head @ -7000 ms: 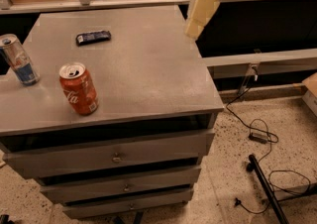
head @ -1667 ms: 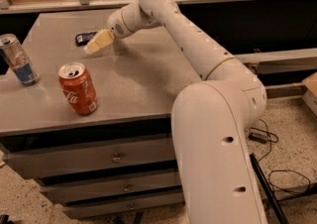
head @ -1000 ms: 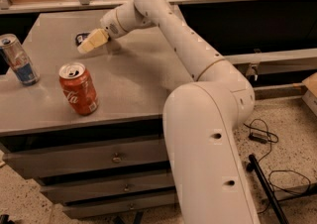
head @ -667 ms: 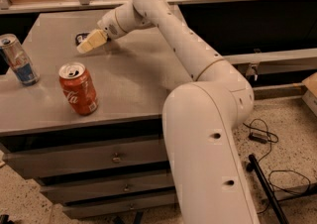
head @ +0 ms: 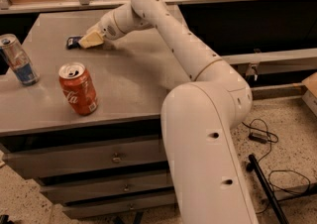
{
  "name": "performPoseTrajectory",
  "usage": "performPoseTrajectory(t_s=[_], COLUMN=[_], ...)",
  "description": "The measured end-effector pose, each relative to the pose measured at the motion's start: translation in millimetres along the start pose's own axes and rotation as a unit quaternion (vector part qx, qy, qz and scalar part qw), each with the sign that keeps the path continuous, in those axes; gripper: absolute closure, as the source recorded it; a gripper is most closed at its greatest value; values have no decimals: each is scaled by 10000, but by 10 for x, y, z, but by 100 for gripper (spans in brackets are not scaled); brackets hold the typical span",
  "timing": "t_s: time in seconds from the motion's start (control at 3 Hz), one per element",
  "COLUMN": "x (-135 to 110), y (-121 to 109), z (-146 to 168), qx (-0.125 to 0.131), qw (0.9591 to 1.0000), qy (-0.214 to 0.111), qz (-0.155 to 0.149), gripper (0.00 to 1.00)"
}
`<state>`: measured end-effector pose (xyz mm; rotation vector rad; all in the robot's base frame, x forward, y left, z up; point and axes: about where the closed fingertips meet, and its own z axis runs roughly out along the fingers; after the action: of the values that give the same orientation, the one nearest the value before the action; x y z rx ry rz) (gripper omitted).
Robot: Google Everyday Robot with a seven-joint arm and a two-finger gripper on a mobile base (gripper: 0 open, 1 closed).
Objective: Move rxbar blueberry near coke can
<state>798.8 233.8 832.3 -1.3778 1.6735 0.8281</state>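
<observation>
The rxbar blueberry lies flat at the back left of the grey cabinet top; only its dark navy left end shows, the rest is hidden under my gripper. My gripper, with pale yellow fingers, sits right on top of the bar's right part, down at the surface. The coke can, red with white script and an open silver top, stands upright near the front left edge, well in front of the bar.
A slimmer silver-and-blue can stands at the left edge. My white arm reaches from the front right across the top. Drawers are below. Cables lie on the floor at the right.
My gripper has come from above the right edge of the cabinet to the bar at the back left and settled over it. The bar has shifted a little to the left; both cans have not moved.
</observation>
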Motion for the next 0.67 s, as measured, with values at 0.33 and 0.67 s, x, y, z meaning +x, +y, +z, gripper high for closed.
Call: performPoseTrajectory(t_s=[0.33,0.67], x=[5,3], y=[13,13], z=[28,27], qx=[-21,-21], qw=[10000,10000], qy=[4,3], qz=[3,3], gripper=[99,100])
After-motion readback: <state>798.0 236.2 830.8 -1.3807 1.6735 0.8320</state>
